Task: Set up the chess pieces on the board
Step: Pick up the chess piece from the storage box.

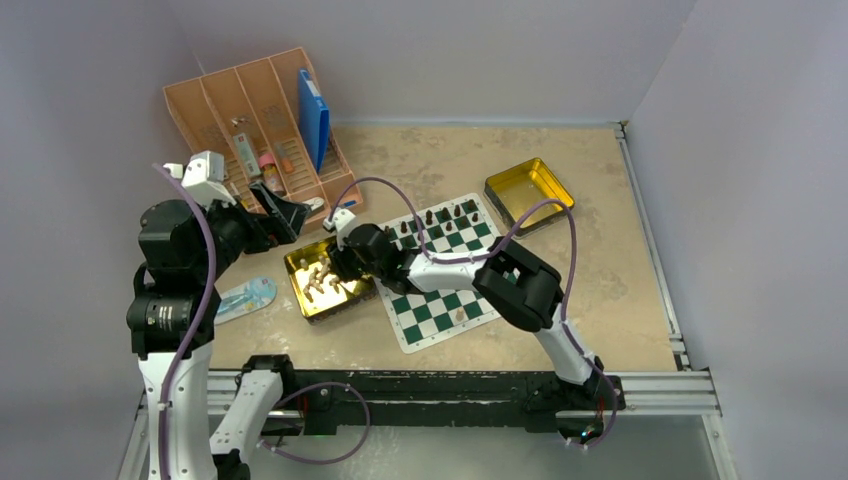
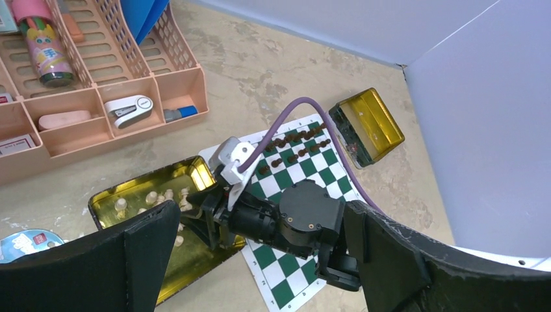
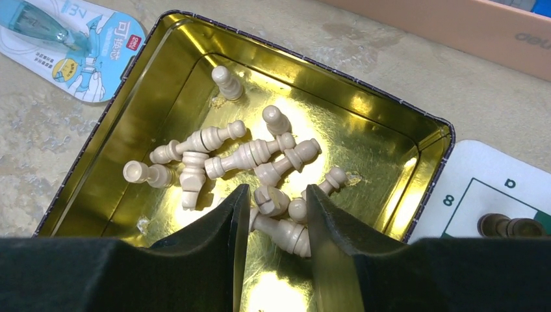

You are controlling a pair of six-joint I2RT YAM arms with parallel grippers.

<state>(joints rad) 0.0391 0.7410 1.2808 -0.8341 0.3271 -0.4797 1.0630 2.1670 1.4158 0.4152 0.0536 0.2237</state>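
On the white border of the board point(image 3: 484, 169) the markings "8" and "a" are showing. The peach plastic organiser point(image 1: 225, 110) at the far left is carrying part of a logo that seems to read "deli". A blue-and-white packet point(image 3: 78, 45) with a red label and Chinese characters is lying left of the near tin; I cannot read its small print.

The right arm is reaching leftward and low across the middle of the board, its wrist tilting down into the gold tin point(image 3: 390, 123). The right end effector point(image 3: 276, 195) is sitting among the chess pieces point(image 3: 250, 154) with its black fingers narrowed, and a couple of pale pieces are lying in the gap. Whether they are being clamped I cannot tell. The left arm is standing folded at the left, its end effector point(image 1: 283, 213) hanging above the worktop point(image 1: 560, 290) near the organiser with its fingers spread wide and holding nothing.

The pale pieces are looking like turned wood, smooth and cream, and are lying on their sides in a loose heap on the tin's mirror-bright floor. The board is lying as a flat green-and-white mat just right of that tin. Dark brown chessmen point(image 1: 440, 215) are standing along its far rows. A second gold tin point(image 1: 528, 190) is sitting beyond the board's far-right corner.
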